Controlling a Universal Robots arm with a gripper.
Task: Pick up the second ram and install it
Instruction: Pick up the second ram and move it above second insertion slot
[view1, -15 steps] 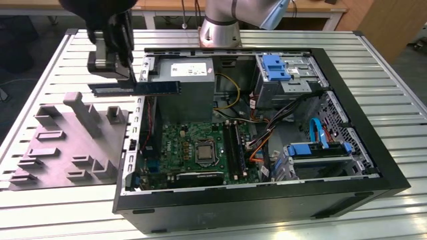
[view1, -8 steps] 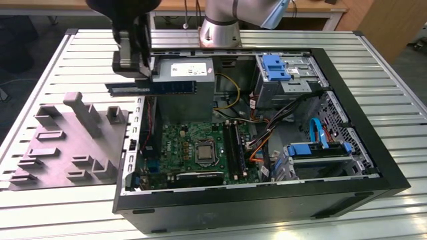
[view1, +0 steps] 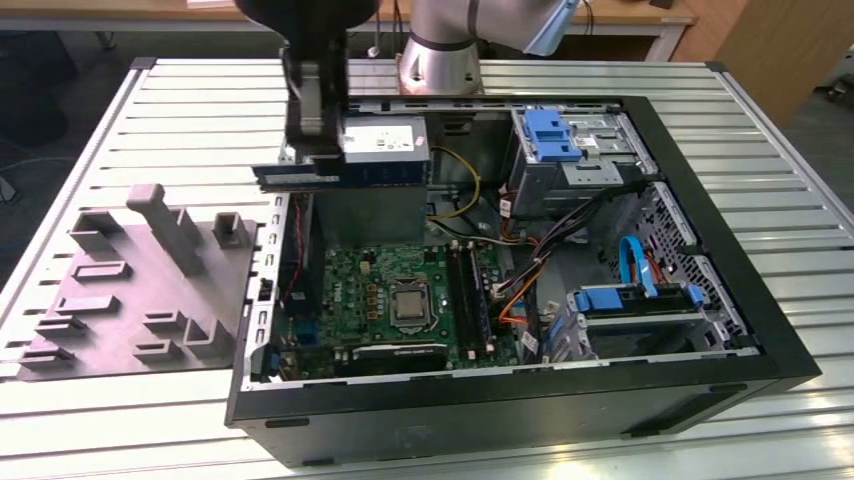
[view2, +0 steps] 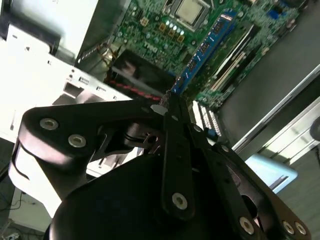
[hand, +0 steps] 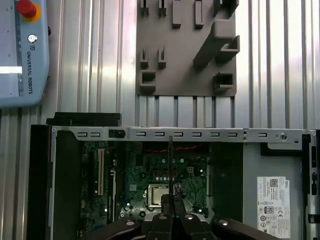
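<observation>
The second ram (view1: 350, 175) is a long dark blue stick held level above the left edge of the open computer case (view1: 747, 330), over the metal side rail. My gripper (view1: 311, 152) is shut on it near its middle. In the second wrist view the ram (view2: 205, 47) juts out from the gripper (view2: 170, 102) over the green motherboard (view2: 165, 25). It appears edge-on as a thin dark line (hand: 170, 165) in the first wrist view, above the gripper (hand: 171, 200). The motherboard's black slot rails (view1: 465, 285) lie below, beside the processor socket (view1: 404, 298).
A grey holder plate (view1: 134, 290) with upright blocks lies on the slatted table at the exterior view's left. Inside the case are a power supply (view1: 387, 142), blue drive brackets (view1: 550, 133) and loose cables (view1: 527, 270). A teach pendant (hand: 20, 50) rests on the table.
</observation>
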